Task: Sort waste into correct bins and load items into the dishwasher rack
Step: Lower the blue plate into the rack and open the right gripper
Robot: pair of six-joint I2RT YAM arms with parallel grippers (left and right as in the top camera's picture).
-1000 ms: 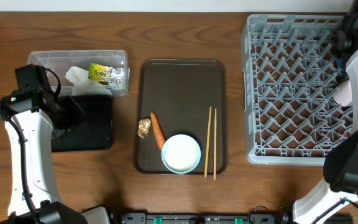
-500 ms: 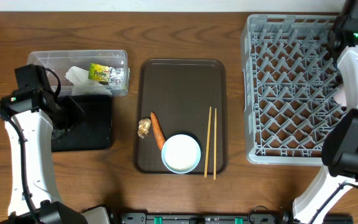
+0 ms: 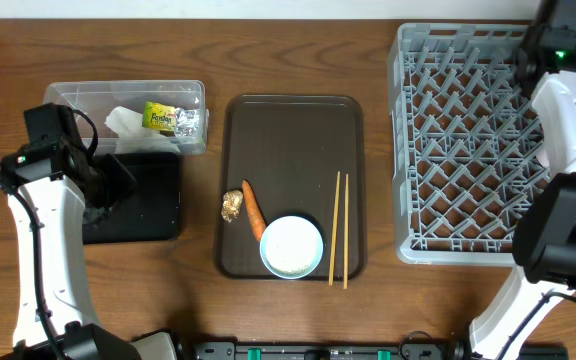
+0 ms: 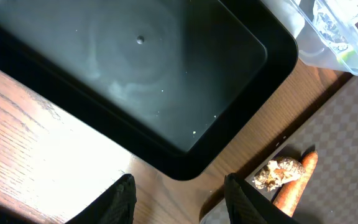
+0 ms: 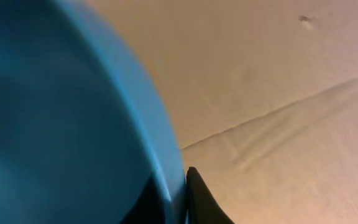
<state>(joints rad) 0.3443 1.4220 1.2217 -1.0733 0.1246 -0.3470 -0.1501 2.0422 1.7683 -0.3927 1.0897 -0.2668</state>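
My left gripper (image 4: pixel 179 202) is open and empty, well above the black tray (image 4: pixel 135 68); it is at the tray's left end in the overhead view (image 3: pixel 108 185). My right gripper (image 5: pixel 176 198) is shut on the rim of the dark-blue dish (image 5: pixel 61 124); its arm (image 3: pixel 558 50) is at the far right corner of the grey rack (image 3: pixel 458 150), and the dish does not show from overhead. The clear tub (image 3: pixel 68 95) holds the tissue (image 3: pixel 123 122) and the wrapper (image 3: pixel 173 118). The carrot (image 3: pixel 254 208), brown scrap (image 3: pixel 232 206), white bowl (image 3: pixel 291 246) and chopsticks (image 3: pixel 340 228) lie on the brown serving tray (image 3: pixel 293 130).
The black tray (image 3: pixel 148 200) sits just in front of the clear tub, left of the serving tray. The carrot (image 4: pixel 294 183) and scrap (image 4: pixel 278 173) lie well to the right of my left fingers. A pale pink thing (image 3: pixel 544 152) shows by the rack's right side, partly behind my right arm.
My right arm has swung a little left and farther back over the rack's far right corner. The left arm and the things on the table have not moved.
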